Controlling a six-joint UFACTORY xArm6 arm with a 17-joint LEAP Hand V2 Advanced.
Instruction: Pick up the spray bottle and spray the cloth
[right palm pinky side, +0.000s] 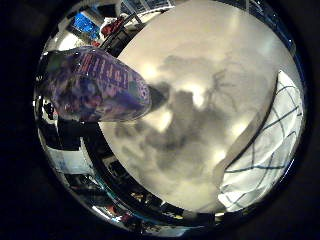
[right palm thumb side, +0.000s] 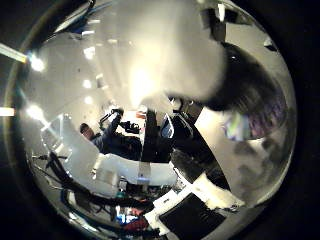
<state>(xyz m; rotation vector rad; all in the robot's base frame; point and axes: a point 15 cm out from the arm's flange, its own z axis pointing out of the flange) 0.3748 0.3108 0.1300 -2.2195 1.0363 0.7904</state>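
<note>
**Spray bottle close to the palm, above the table and cloth**

The spray bottle (right palm pinky side: 95, 85) fills a large part of the little finger side view, so it sits very near the palm. Its body carries a purple patterned label, and it points out over a round, pale table (right palm pinky side: 200, 60) that shows below it. The bottle's dark shadow falls across the tabletop. A white cloth (right palm pinky side: 270, 150) with thin dark crossing lines lies on the table near its rim, well apart from the bottle. In the thumb side view a dark, rounded part of the bottle shows beside a broad white blurred shape close to the camera. Whether the hand is clenched round the bottle or released, I cannot tell; no fingers show clearly.
</note>
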